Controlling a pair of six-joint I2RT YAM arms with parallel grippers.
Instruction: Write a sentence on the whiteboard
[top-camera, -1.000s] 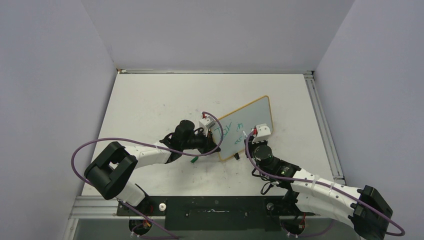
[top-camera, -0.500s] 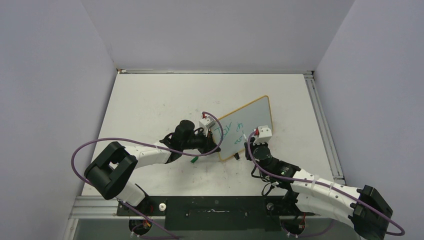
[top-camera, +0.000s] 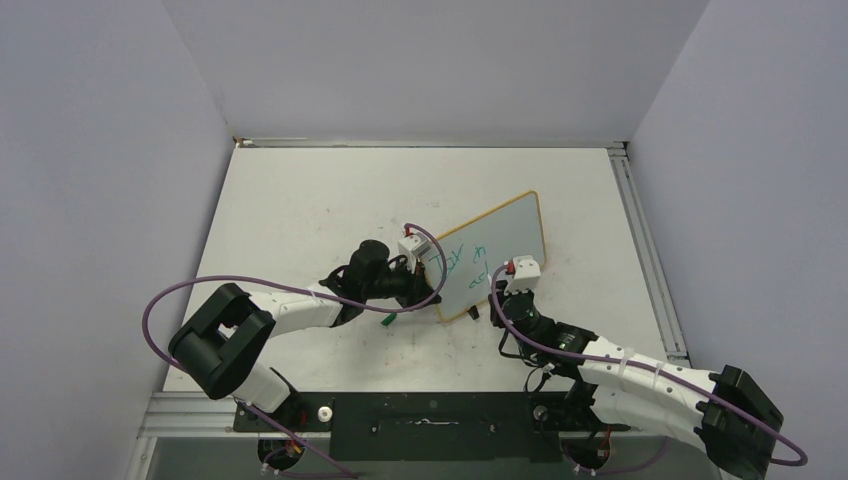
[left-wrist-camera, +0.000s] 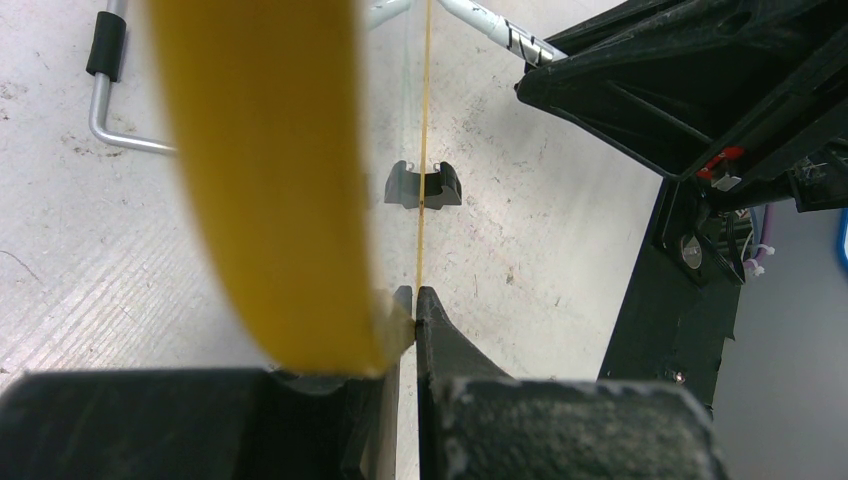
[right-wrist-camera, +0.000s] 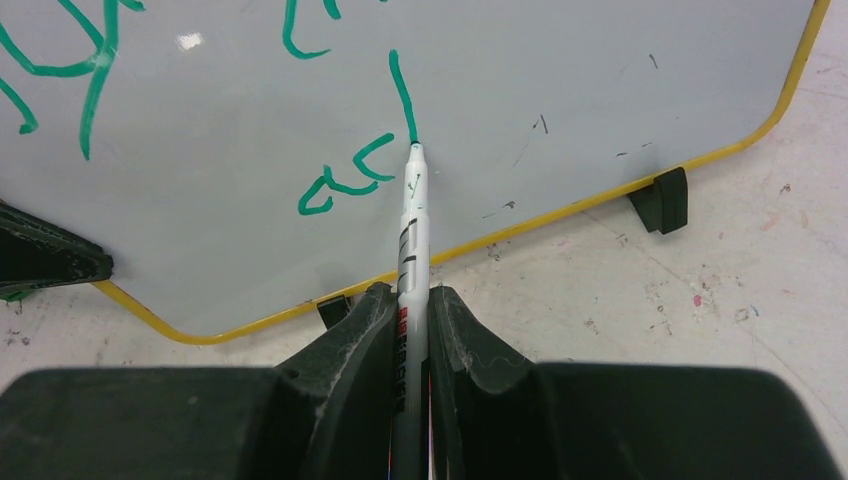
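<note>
- The whiteboard (top-camera: 500, 235) stands on its long edge near the middle of the table (top-camera: 300, 200), on small black feet (right-wrist-camera: 665, 200).
- The sentence (right-wrist-camera: 340, 185) is in green on the board's face. The lower line shows "ac" and one tall stroke.
- Your right gripper (right-wrist-camera: 408, 300) sits just in front of the board's bottom edge. Its fingers squeeze a white marker (right-wrist-camera: 412, 230).
- The marker's tip touches the board right at the bottom of that tall green stroke.
- Your left gripper (left-wrist-camera: 412, 300) is pinched tight on the board's thin yellow rim at its left end.
- The yellow rim runs just under the writing, near the marker's tip. To the right of the tip you have plain white board up to the rounded corner.
- Behind the board and to its left you can see more table. Walls stand at the left, back and right, and a metal rail (top-camera: 640, 240) runs along the right side.
</note>
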